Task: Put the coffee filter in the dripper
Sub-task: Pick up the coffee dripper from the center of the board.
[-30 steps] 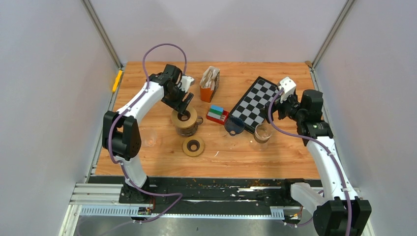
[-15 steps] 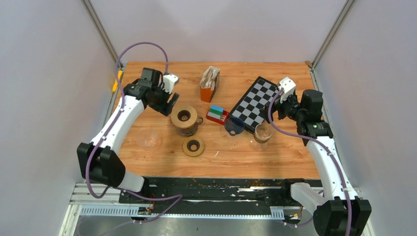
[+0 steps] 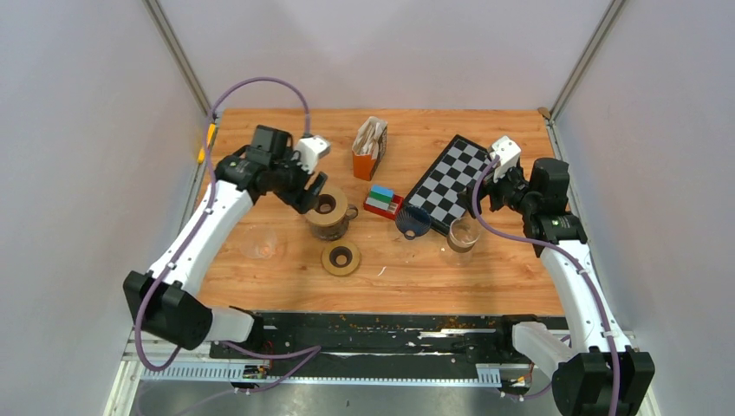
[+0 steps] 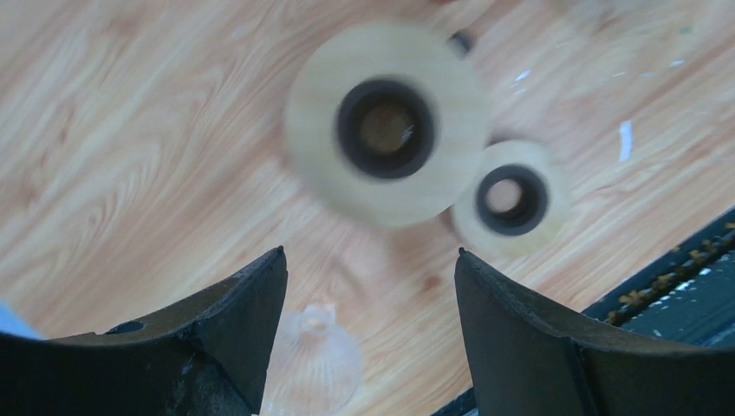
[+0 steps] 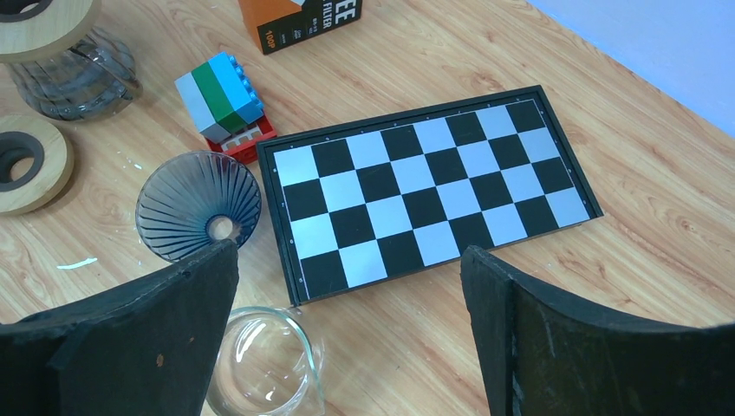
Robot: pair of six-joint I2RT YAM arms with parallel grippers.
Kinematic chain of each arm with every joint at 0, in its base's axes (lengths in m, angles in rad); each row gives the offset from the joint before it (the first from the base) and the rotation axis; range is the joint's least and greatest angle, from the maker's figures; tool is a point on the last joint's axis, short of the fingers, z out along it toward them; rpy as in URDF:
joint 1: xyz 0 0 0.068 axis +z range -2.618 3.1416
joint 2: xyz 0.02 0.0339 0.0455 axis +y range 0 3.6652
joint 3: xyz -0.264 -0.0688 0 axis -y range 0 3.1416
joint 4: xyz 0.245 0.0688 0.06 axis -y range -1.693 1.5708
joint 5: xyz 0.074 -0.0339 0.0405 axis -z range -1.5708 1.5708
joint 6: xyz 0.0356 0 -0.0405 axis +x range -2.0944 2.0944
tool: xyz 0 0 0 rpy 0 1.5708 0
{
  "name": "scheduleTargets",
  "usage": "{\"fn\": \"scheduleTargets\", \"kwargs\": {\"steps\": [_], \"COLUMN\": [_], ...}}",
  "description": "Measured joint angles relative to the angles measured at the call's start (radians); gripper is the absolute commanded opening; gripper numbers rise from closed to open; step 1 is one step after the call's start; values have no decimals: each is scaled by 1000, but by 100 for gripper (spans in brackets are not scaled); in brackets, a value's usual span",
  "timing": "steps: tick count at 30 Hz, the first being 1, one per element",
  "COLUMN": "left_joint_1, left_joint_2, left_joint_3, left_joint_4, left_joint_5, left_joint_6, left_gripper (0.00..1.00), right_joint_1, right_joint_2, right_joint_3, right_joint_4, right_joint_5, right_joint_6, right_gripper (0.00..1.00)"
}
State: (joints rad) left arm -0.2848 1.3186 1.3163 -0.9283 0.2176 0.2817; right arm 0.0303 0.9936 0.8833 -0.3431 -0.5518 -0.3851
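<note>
An orange coffee filter box (image 3: 369, 149) with white filters sticking out stands at the back middle; its lower part shows in the right wrist view (image 5: 299, 22). A blue-grey ribbed dripper (image 3: 413, 223) lies beside the chessboard, also in the right wrist view (image 5: 198, 206). A clear dripper (image 3: 260, 244) sits at the left, faint in the left wrist view (image 4: 314, 368). My left gripper (image 3: 310, 192) is open and empty, just left of the wood-collared carafe (image 3: 328, 212). My right gripper (image 3: 482, 198) is open and empty above the chessboard's right edge.
A chessboard (image 3: 448, 184) lies at the right, toy bricks (image 3: 381, 200) beside it. A glass beaker (image 3: 462, 236) stands under the right gripper. A loose wooden ring (image 3: 341, 258) lies in front of the carafe. A yellow item (image 3: 206, 143) sits at the table's left edge.
The left arm swung left away from the carafe, then came back toward it with the gripper still open and empty. The right arm has not moved.
</note>
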Motion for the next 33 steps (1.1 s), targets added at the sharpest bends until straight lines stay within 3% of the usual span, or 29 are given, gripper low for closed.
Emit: {"fn": "scheduleTargets", "kwargs": {"steps": [5, 9, 18, 33], "left_joint_1": [-222, -314, -366, -445], "left_joint_2": [144, 333, 648, 779], "left_joint_3": [122, 258, 421, 427], "left_joint_4": [60, 101, 137, 209], "left_joint_5": [2, 27, 102, 111], "left_joint_6": [-47, -113, -266, -393], "left_gripper": [76, 73, 69, 55], "right_joint_1": [0, 0, 0, 0], "right_joint_2": [0, -8, -40, -24], "right_joint_3": [0, 0, -2, -2], "right_joint_4": [0, 0, 4, 3], "right_joint_5": [1, 2, 6, 11], "right_joint_6": [-2, -2, -2, -8], "right_gripper": [100, 100, 100, 100]}}
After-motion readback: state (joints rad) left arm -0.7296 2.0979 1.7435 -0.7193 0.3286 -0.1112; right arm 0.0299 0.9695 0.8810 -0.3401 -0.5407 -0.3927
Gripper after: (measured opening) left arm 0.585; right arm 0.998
